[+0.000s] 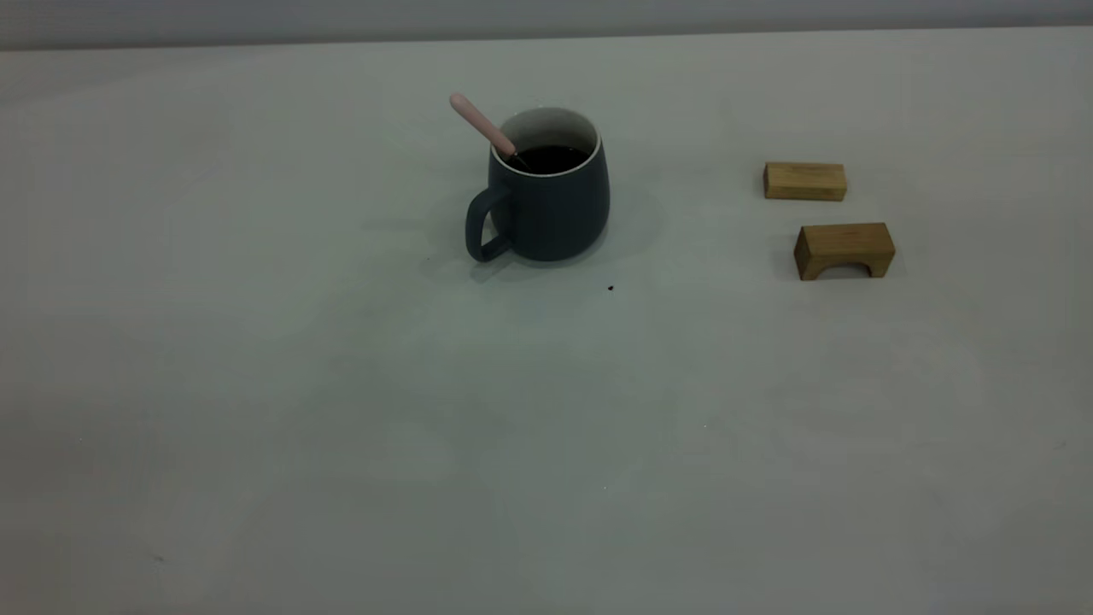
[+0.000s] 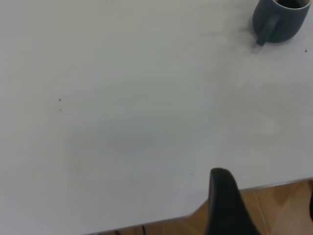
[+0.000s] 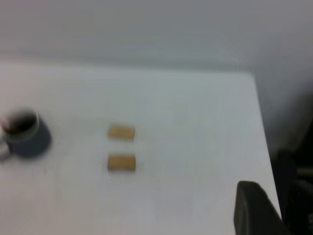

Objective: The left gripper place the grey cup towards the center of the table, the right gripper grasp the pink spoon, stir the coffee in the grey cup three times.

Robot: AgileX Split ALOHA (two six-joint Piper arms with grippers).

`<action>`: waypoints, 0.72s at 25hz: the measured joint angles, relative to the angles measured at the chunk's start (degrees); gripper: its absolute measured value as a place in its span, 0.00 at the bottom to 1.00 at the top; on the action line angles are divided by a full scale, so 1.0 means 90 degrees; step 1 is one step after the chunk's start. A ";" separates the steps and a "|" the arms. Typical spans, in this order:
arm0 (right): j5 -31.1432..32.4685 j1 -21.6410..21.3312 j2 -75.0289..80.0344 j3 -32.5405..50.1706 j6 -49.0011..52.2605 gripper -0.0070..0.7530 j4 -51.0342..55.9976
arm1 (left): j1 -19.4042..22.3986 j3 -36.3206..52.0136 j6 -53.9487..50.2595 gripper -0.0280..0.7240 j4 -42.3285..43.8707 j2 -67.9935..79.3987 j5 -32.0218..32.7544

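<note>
The grey cup [image 1: 551, 205] stands upright near the middle of the table [image 1: 546, 444], its handle turned toward the front left. Dark coffee [image 1: 548, 159] fills it. The pink spoon [image 1: 481, 124] rests inside, its handle leaning out over the back-left rim with nothing holding it. Neither gripper shows in the exterior view. In the left wrist view the left gripper [image 2: 266, 198] hangs open over the table's near edge, far from the cup [image 2: 283, 22]. The right gripper [image 3: 279, 196] is mostly closed at the table's right edge, far from the cup [image 3: 29, 139].
Two tan wooden blocks lie right of the cup: a flat one [image 1: 804, 181] and an arched one [image 1: 844, 249] in front of it. A tiny dark speck [image 1: 610, 289] marks the table just before the cup. Wooden floor [image 2: 274, 210] shows past the table edge.
</note>
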 joint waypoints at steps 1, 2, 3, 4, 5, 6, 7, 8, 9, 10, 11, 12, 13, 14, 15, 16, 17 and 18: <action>0.0000 -0.0058 -0.0424 0.0185 0.0034 0.27 -0.0007 | 0.0000 0.0000 0.0000 0.68 0.0000 0.0000 0.0000; 0.0000 -0.0115 -0.0734 0.0360 0.0081 0.27 -0.0020 | 0.0000 0.0000 0.0000 0.68 0.0000 0.0000 0.0000; 0.0000 -0.0214 -0.0980 0.0602 0.0141 0.27 0.0000 | 0.0000 0.0000 0.0000 0.68 0.0000 0.0000 0.0000; 0.0000 -0.0386 -0.1169 0.0877 0.0184 0.27 0.0063 | 0.0000 0.0000 0.0000 0.68 0.0000 0.0000 0.0000; 0.0000 -0.0587 -0.1412 0.1150 0.0220 0.27 0.0150 | 0.0000 0.0000 0.0000 0.68 0.0000 0.0000 0.0000; 0.0000 -0.0884 -0.1679 0.1364 0.0240 0.28 0.0265 | 0.0000 0.0000 0.0000 0.68 0.0000 0.0000 0.0000; 0.0000 -0.1216 -0.1890 0.1608 0.0263 0.28 0.0359 | 0.0000 0.0000 0.0000 0.68 0.0000 0.0000 0.0000; 0.0000 -0.1566 -0.2057 0.1802 0.0263 0.28 0.0425 | 0.0000 0.0000 0.0000 0.68 0.0000 0.0000 0.0000; 0.0000 -0.1822 -0.2095 0.1927 0.0256 0.28 0.0503 | 0.0000 0.0000 0.0000 0.68 0.0000 0.0000 0.0000; 0.0000 -0.2073 -0.2087 0.2050 0.0161 0.28 0.0592 | 0.0000 0.0000 0.0000 0.68 0.0000 0.0000 0.0000; 0.0000 -0.2263 -0.2081 0.2166 0.0033 0.29 0.0661 | 0.0000 0.0000 0.0000 0.68 0.0000 0.0000 0.0000; 0.0000 -0.2396 -0.2088 0.2266 -0.0097 0.29 0.0692 | 0.0000 0.0000 0.0000 0.68 0.0000 -0.0005 0.0000; 0.0000 -0.2452 -0.2096 0.2410 -0.0228 0.29 0.0712 | 0.0000 0.0000 0.0000 0.68 0.0000 -0.0005 0.0000; 0.0000 -0.2469 -0.2096 0.2585 -0.0309 0.29 0.0754 | 0.0000 0.0000 0.0000 0.68 0.0000 -0.0005 0.0000; 0.0000 -0.2469 -0.2096 0.2786 -0.0353 0.29 0.0847 | 0.0000 0.0000 0.0000 0.68 0.0000 -0.0005 0.0000; 0.0000 -0.2469 -0.2096 0.2983 -0.0383 0.29 0.0938 | 0.0000 0.0000 0.0000 0.68 0.0000 -0.0005 0.0000; -0.0007 -0.2463 -0.2096 0.3086 -0.0400 0.30 0.1043 | 0.0000 0.0000 0.0000 0.68 0.0000 -0.0005 0.0000; -0.0044 -0.2455 -0.2096 0.3152 -0.0435 0.30 0.1142 | 0.0000 0.0000 0.0000 0.68 0.0000 -0.0005 0.0000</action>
